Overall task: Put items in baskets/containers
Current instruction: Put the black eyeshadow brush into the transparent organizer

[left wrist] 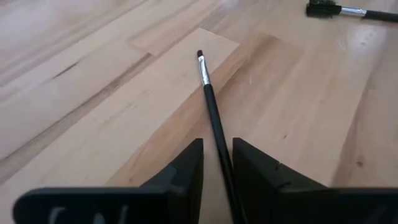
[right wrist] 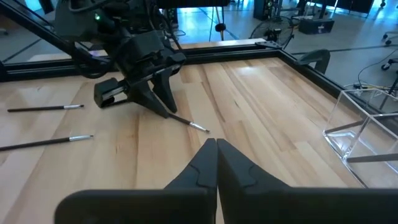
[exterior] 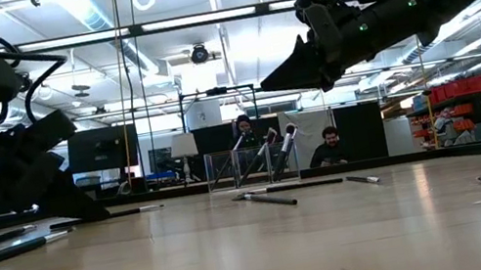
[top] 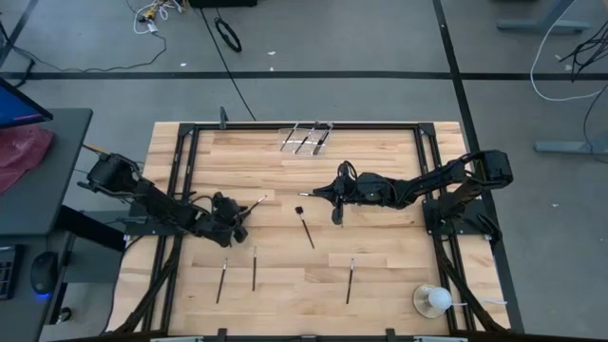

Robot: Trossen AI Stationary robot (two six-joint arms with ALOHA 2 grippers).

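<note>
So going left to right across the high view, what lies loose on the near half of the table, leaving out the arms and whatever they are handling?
leftmost brush → second brush → slanted brush at mid-table → rightmost brush → white round object

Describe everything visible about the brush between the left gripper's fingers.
The makeup brush is thin, with a black stick handle, a silver ferrule and a small dark tip. It lies flat on the wooden table, its handle between the left gripper's fingers, which stand close on either side; the tip points away from the gripper.
</note>
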